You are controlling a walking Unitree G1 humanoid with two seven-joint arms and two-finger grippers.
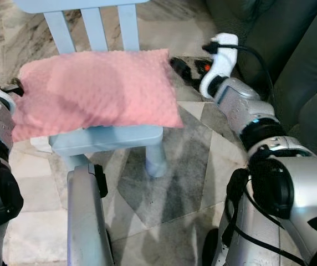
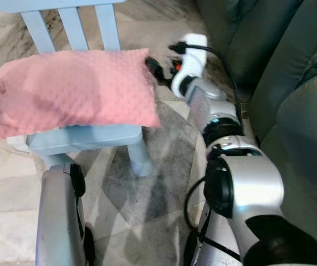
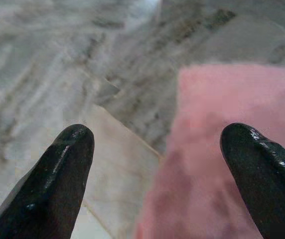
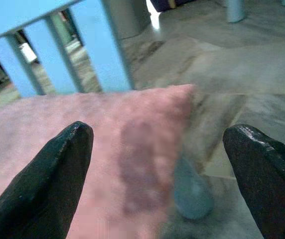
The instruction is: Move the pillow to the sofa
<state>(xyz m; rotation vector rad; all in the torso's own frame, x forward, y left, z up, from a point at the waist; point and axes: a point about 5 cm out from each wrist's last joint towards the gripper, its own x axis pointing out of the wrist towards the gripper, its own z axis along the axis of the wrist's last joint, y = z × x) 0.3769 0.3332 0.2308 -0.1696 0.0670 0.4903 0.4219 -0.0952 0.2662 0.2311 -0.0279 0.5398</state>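
Left eye view: pink pillow (image 1: pixel 95 91) lies on the blue chair (image 1: pixel 106 138); left gripper (image 3: pixel 157 149) and right gripper (image 4: pixel 157 149) flank it, both spread wide, empty.

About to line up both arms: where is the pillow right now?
The pink pillow lies flat on the seat of the light blue chair, ahead in the head views; the dark sofa is on the robot's right.

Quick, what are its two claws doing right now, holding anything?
Left gripper: open, holding nothing, at the pillow's left edge.
Right gripper: open, holding nothing, at the pillow's right edge.
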